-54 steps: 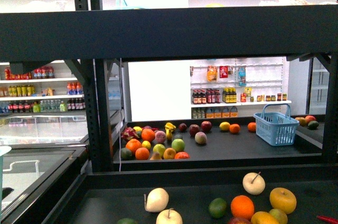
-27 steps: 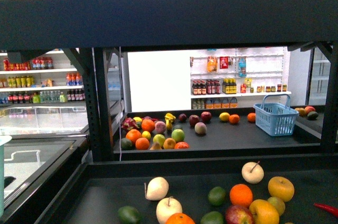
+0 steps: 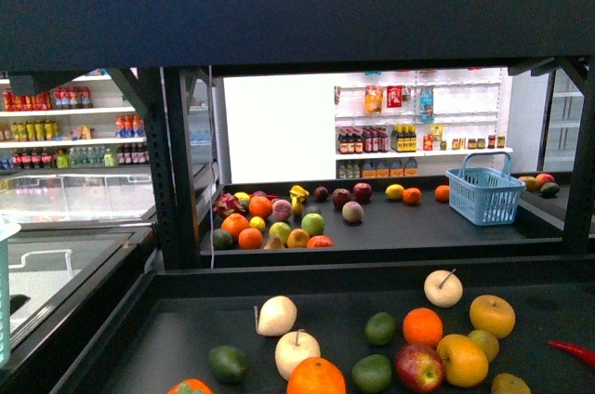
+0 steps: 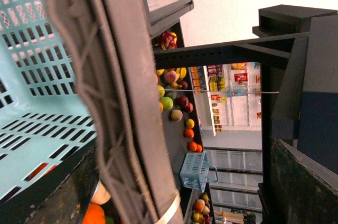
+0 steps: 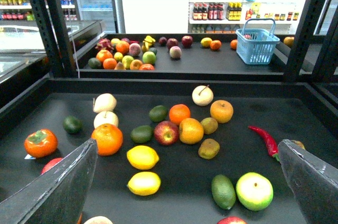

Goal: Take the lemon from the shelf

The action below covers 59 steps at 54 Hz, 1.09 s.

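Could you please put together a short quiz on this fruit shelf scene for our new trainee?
1. True or false: the lemon near the orange is the only lemon on the shelf.
2. What stands on the far tier, apart from the fruit heap? A) a blue basket B) a red bucket C) a cardboard box
3. Fill in: the red chili lies on the ___ tier, the same one as the lemon.
Key: 1 false, a second lemon lies right next to it; 2 A; 3 near.

Front, right-wrist views (same shelf (image 5: pixel 317 113))
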Tool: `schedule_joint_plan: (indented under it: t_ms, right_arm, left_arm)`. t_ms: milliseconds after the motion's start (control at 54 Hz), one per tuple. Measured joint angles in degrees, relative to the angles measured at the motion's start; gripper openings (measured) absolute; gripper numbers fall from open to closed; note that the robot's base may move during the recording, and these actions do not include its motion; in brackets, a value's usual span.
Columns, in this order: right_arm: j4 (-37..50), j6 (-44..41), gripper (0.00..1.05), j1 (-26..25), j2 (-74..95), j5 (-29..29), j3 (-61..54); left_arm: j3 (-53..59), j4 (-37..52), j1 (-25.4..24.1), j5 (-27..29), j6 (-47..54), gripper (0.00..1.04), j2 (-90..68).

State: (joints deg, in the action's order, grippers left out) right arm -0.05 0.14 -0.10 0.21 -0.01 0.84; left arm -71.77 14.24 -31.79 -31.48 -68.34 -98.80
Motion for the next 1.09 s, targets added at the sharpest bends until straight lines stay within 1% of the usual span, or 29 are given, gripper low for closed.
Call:
schedule_joint_plan:
  t_ms: [315,556,593,667,686,723,741,778,852,945,964,1001,1093]
  right_arm:
    - [0.00,0.00,1.02,0.00,0.00,0.00,0.00]
    - [0.00,0.02,1.02,0.00,0.00,-0.02,0.00]
    - [0.00,0.02,1.02,0.00,0.00,0.00,0.00]
    - [0.00,0.00,1.02,0.00,0.00,0.00,0.00]
    - [0.00,0.00,1.02,0.00,0.00,0.00,0.00]
    - [0.00,0.02,1.02,0.00,0.00,0.00,0.00]
    - [0.00,0.02,1.02,0.00,0.00,0.00,0.00]
    - [0.00,0.00,1.02,0.00,0.00,0.00,0.00]
    - [0.00,0.02,1.02,0.00,0.00,-0.02,0.00]
    - [0.00,0.02,1.02,0.00,0.00,0.00,0.00]
    - [0.00,0.02,1.02,0.00,0.00,0.00,0.00]
    - [0.00,0.02,1.02,0.00,0.00,0.00,0.00]
    - [0.00,0.00,1.02,0.00,0.00,-0.02,0.00]
  left_arm:
    - [-3.98,-2.38,1.55,1.11,-0.15,0.97,-3.04]
    - [-4.17,-3.13,0.92,1.44,0.68,0.97,-3.41]
    - [-4.17,-3.39,0.74,1.46,1.11,0.94,-3.41]
    - [-4.17,-4.07,0.09,1.46,2.10,0.78,-3.41]
    - [-4.17,-4.13,0.04,1.46,2.21,0.76,-3.41]
    - [-4.17,-4.26,-0.20,1.46,2.51,0.69,-3.41]
    - [-4.17,-4.33,-0.24,1.46,2.56,0.67,-3.41]
    - [-4.17,-4.70,-0.42,1.51,2.78,0.60,-3.41]
    - [-4.17,-5.16,-0.55,1.66,3.15,0.50,-3.56]
    - [-4.15,-5.70,-0.57,2.27,3.63,0.34,-3.69]
    - [-4.15,-5.70,-0.57,2.38,3.63,0.32,-3.72]
    - [-4.15,-5.75,-0.57,2.54,3.39,0.25,-3.76]
    - [-4.15,-5.90,-0.55,2.75,2.89,0.20,-3.76]
